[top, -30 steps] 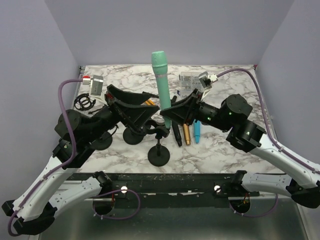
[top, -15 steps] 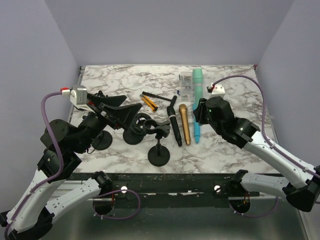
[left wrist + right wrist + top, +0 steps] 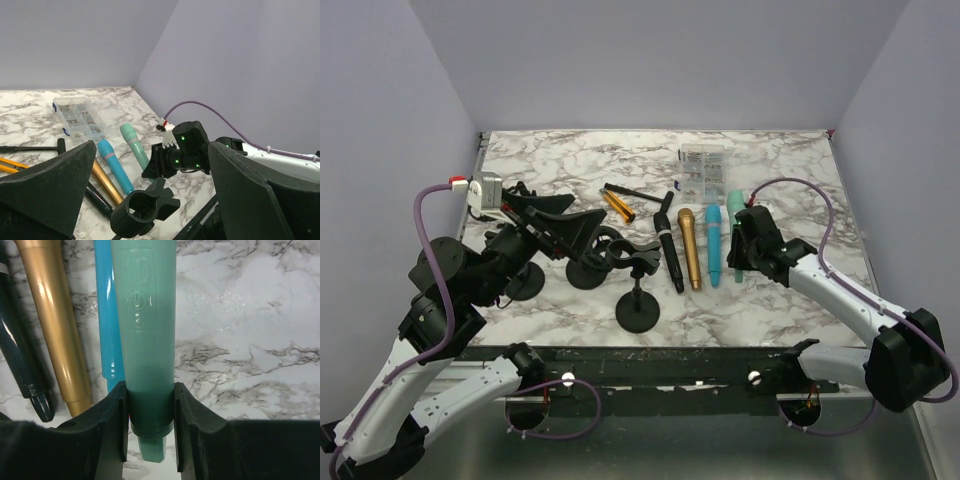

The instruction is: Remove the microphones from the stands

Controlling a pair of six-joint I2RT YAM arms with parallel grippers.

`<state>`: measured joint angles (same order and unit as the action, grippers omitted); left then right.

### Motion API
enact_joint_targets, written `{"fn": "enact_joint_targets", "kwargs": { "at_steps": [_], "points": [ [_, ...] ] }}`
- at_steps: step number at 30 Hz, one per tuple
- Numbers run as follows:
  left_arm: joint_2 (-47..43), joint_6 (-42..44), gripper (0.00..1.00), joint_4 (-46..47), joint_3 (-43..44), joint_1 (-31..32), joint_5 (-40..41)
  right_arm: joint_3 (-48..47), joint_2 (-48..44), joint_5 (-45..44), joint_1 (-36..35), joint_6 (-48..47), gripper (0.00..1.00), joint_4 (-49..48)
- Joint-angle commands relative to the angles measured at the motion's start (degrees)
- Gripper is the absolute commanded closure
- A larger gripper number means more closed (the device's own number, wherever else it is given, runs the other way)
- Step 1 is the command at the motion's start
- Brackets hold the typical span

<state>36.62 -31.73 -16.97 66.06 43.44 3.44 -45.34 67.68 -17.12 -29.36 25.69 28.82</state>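
Four mics (image 3: pixel 689 245) side by side — right gripper (image 3: pixel 150 395) pinches the teal mic (image 3: pixel 147 315), left gripper (image 3: pixel 150 150) fingers spread wide above one stand clip (image 3: pixel 145 207).

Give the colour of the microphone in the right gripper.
The microphone is mint green; right wrist view shows it best.

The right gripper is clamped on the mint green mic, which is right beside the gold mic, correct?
Not quite: the right gripper holds the mint green mic, but it is beside the blue mic; the gold mic is beyond that, per the right wrist view.
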Motion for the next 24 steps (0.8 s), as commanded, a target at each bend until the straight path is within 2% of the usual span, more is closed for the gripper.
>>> {"fn": "enact_joint_targets", "kwargs": {
  "at_steps": [1,6,11,14,20,24],
  "points": [
    [-0.9,0.05,0.01,-0.95,-1.35,-0.37,0.7,1.46,2.58,7.4,2.79,0.76,1.0,-5.09],
    [-1.4,-0.44,0.01,-1.18,-2.23,-0.37,0.42,3.32,6.96,12.62,7.27,0.76,0.99,-9.52],
    [-1.38,0.41,0.02,-2.46,-1.92,-0.41,0.9,3.95,10.46,13.62,8.25,0.71,0.99,-11.24],
    [-1.32,0.83,0.01,-3.37,-1.73,-0.46,1.61,3.79,11.49,14.76,8.36,0.48,0.85,-11.63],
    [-1.06,1.05,0.01,-3.9,-1.6,-0.46,1.71,3.76,13.29,15.19,8.71,0.83,0.66,-12.21],
    [-0.81,0.79,0.02,-4.47,-1.03,-0.42,1.07,3.85,13.78,15.54,8.8,0.66,0.58,-12.5]
  ]
}}
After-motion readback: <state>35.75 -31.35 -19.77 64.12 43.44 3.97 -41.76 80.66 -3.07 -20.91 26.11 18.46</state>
